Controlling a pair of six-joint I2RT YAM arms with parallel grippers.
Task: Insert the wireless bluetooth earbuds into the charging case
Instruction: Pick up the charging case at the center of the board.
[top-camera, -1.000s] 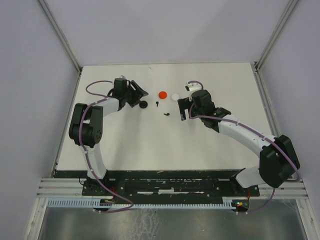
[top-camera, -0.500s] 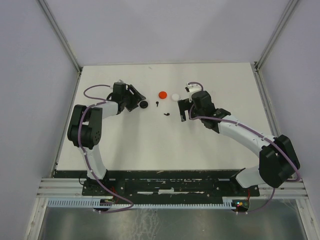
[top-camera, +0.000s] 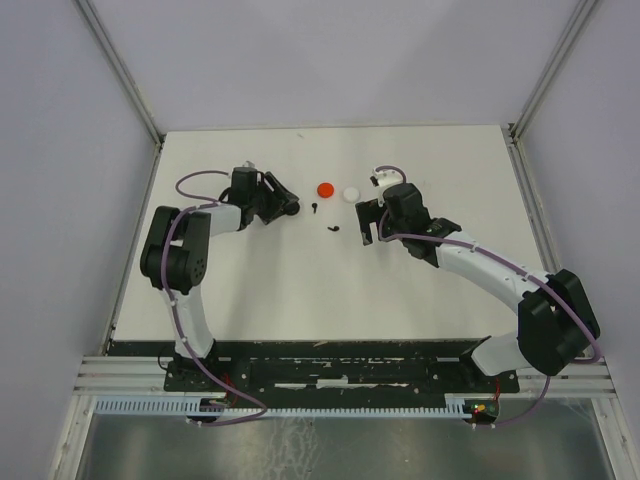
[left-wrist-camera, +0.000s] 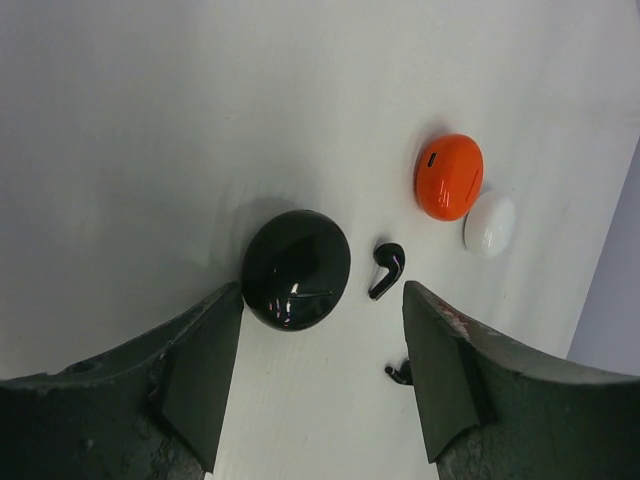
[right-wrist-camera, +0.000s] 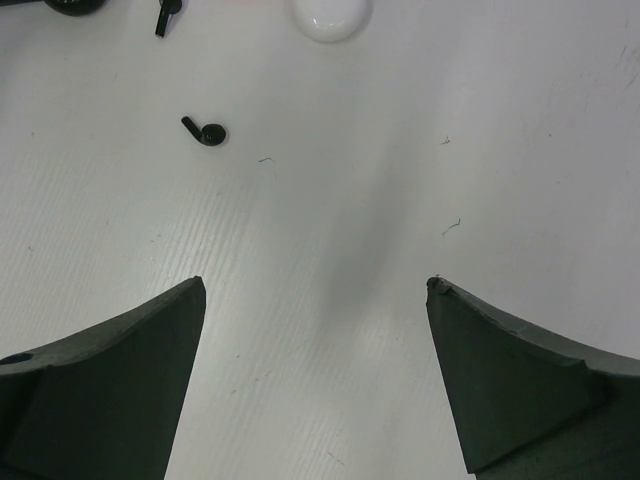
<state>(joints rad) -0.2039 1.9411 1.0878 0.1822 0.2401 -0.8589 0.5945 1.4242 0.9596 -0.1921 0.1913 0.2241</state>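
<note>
A round black charging case lies shut on the white table, just ahead of my left gripper, close to its left fingertip. The jaws are open with only bare table between them. One black earbud lies right of the case, and another sits by the right finger, partly hidden. In the top view the left gripper is at the case, with the earbuds beyond it. My right gripper hangs open over bare table, and an earbud lies ahead to its left.
An orange-red round case and a white round case lie shut side by side behind the earbuds. Grey walls enclose the table on three sides.
My left gripper has swung right and down toward the black case, which now lies at its fingertips. The right arm has not moved.
</note>
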